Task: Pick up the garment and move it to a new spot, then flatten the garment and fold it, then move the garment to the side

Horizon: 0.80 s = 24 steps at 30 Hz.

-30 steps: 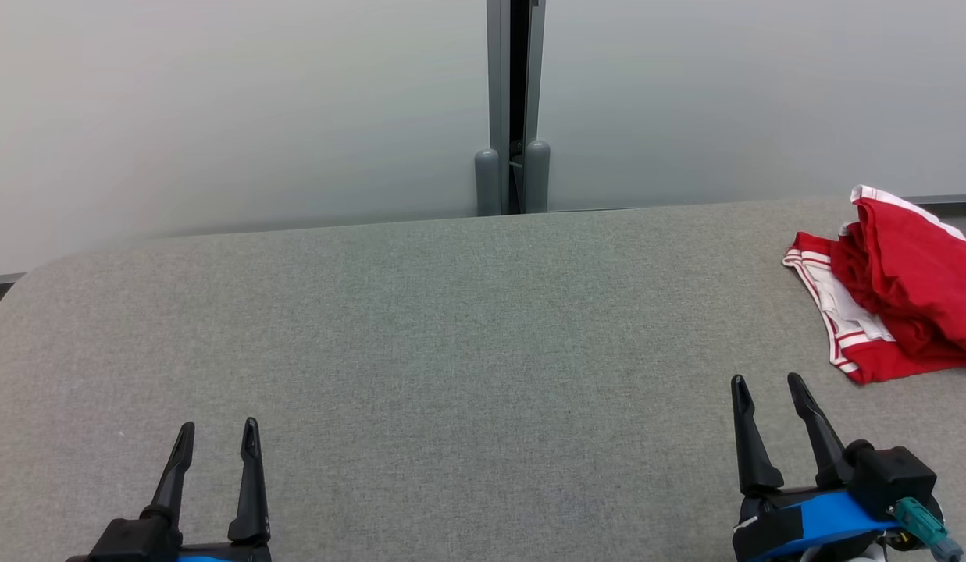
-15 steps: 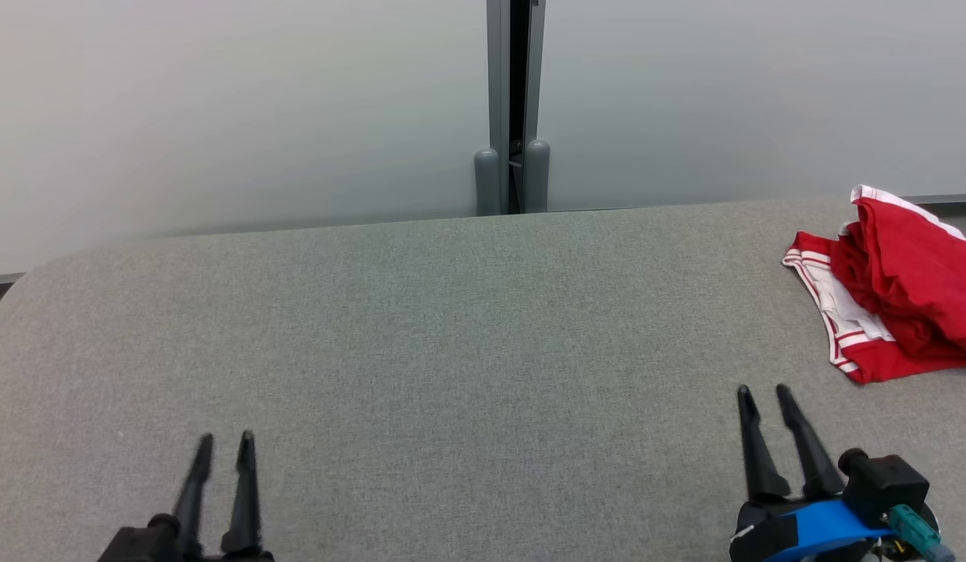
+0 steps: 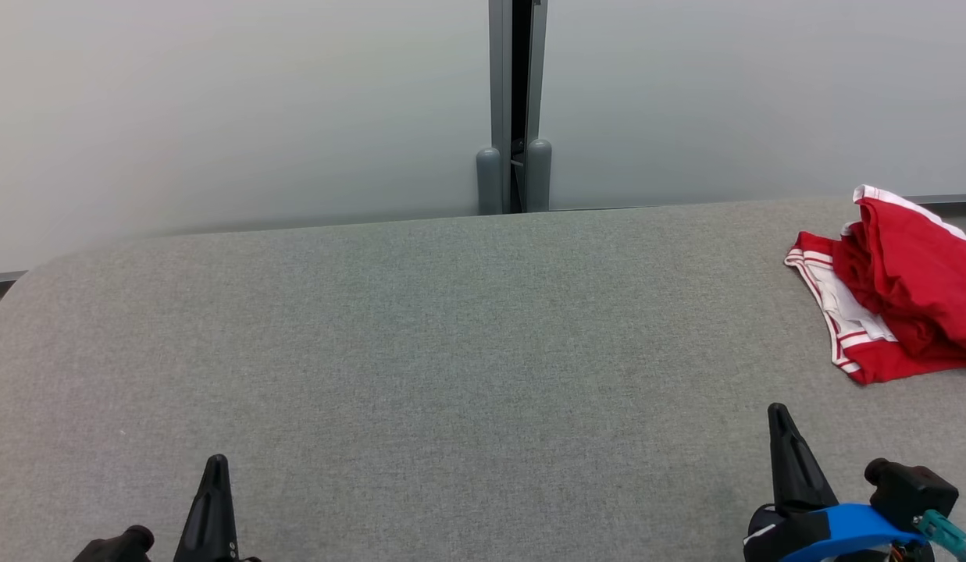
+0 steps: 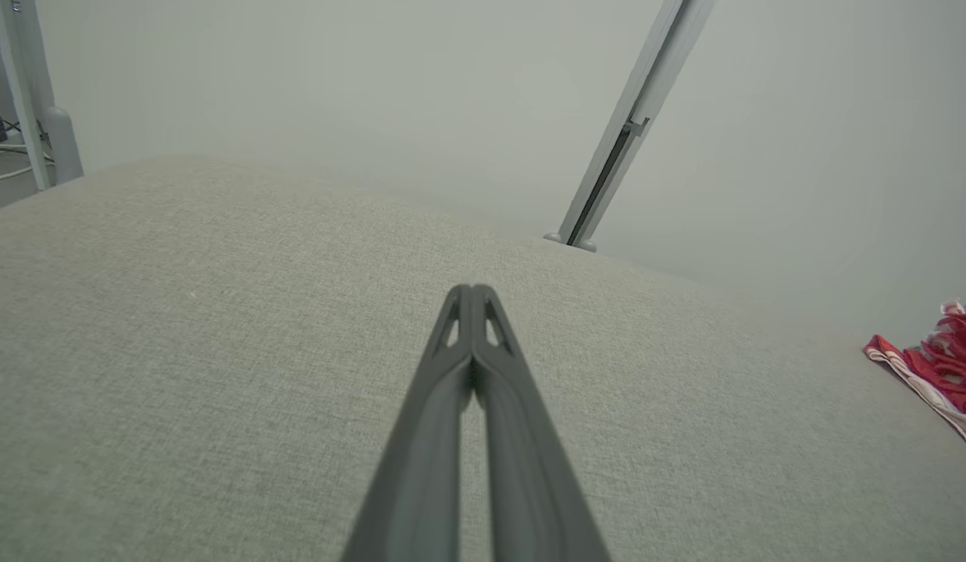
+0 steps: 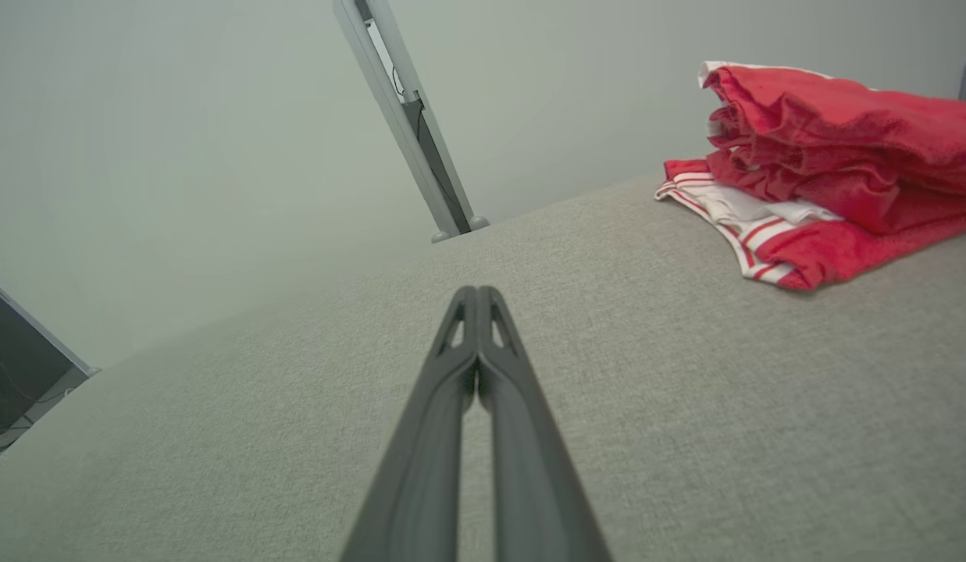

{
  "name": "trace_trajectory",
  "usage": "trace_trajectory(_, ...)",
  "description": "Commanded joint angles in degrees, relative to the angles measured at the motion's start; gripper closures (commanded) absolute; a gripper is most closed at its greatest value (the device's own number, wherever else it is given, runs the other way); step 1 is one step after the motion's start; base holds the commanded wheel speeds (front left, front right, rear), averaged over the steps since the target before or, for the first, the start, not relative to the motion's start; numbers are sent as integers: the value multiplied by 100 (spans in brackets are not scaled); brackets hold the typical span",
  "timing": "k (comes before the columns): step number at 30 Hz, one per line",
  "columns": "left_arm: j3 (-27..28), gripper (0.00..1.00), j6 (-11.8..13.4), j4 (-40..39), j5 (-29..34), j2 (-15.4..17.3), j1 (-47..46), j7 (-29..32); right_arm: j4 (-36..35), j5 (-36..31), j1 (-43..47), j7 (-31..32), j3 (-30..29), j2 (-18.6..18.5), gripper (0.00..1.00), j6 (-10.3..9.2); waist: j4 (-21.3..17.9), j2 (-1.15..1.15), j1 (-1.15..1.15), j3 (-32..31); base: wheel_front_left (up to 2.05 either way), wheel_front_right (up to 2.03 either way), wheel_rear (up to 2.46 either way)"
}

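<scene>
- Garment (image 3: 896,289): red cloth with white-striped trim. It lies in a rumpled, layered heap at the far right of the bench (image 3: 451,351) and runs past the head view's right edge.
- Left gripper (image 3: 215,468): low at the near left, fingers pressed together and holding nothing. It is over the grey covering, well apart from the garment.
- Right gripper (image 3: 778,414): low at the near right, fingers together and empty. It is near the garment's closest striped hem but not touching it.
- Bench: grey woven covering with a rounded left corner.
- Backdrop: pale partition panels joined by a grey post (image 3: 514,109) behind the far edge.
- Stage, as judged: a heap at the side fits a garment waiting to be carried to the middle. It equally fits one roughly folded and already set aside. The pictures do not settle which.
- Handling note: the cloth is soft and stacked in several layers, so a pinch on the top fold would likely lift one layer and leave the rest trailing. The striped hem lies flat on the bench and is the clearest edge.
- Risk: whether the garment overhangs the bench's right side cannot be told.
</scene>
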Motion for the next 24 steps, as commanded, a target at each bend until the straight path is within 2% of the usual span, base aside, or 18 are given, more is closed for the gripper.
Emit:
trace_trajectory(1,49,100,-30,-82,-250,38,-178,55,-117,260,-114,52,-36,10,100,0,3,0,0,1,0,0,0)
trace_trajectory(24,208,100,-155,-48,-2349,57,-386,576,-204,2373,-213,584,-201,33,100,0,38,0,0,22,0,0,0)
